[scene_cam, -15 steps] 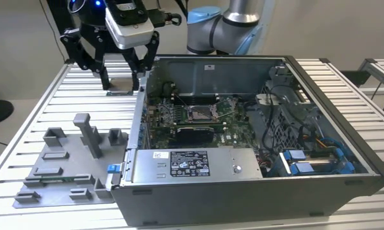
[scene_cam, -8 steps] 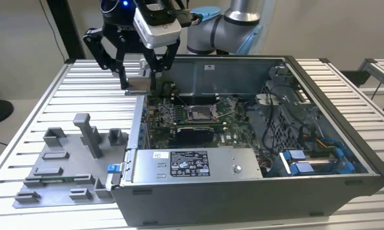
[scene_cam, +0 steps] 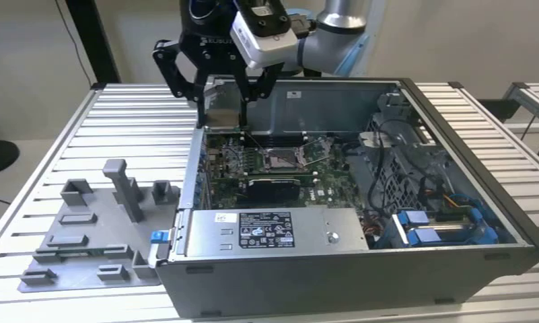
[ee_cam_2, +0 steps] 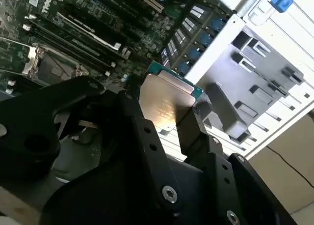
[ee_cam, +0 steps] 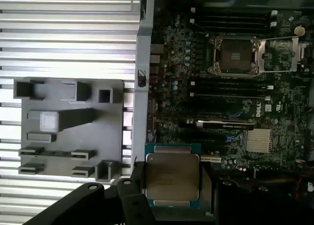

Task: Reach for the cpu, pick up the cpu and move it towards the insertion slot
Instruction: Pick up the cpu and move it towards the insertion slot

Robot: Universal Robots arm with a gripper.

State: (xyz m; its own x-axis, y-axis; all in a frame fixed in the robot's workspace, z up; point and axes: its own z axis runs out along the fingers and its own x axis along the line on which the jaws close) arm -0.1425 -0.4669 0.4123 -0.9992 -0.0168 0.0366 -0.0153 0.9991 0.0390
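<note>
1. The cpu (ee_cam: 172,176) is gripped between the two black fingers of the gripper (scene_cam: 221,116), clenched on its opposite edges; in both wrist views the silvery top faces the camera and looks level in the grasp.
2. In the exterior view the chip is carried high, over the near wall of the open computer case (scene_cam: 449,269) on the exterior view's left, well above the green motherboard (scene_cam: 328,176).
3. The insertion slot (ee_cam: 234,55) is seen open, its metal frame folded aside and the dark centre exposed; it lies well apart from the chip, further in over the board.
4. The step in hand is judged to be the carry toward the socket, with pickup already done.
5. For a good carry, height should be kept until the chip is over the socket, so the case wall and the tall board parts are cleared.
6. The grip is best left unchanged; a thin chip held by its edges is judged likely to tilt if the hold is eased.
7. The chip's sides should be kept square to the socket frame, since a twisted arrival is judged the main risk.
8. The grey fixture plate (ee_cam: 68,131) is seen on the slatted table (scene_cam: 116,121) outside the case.
</note>
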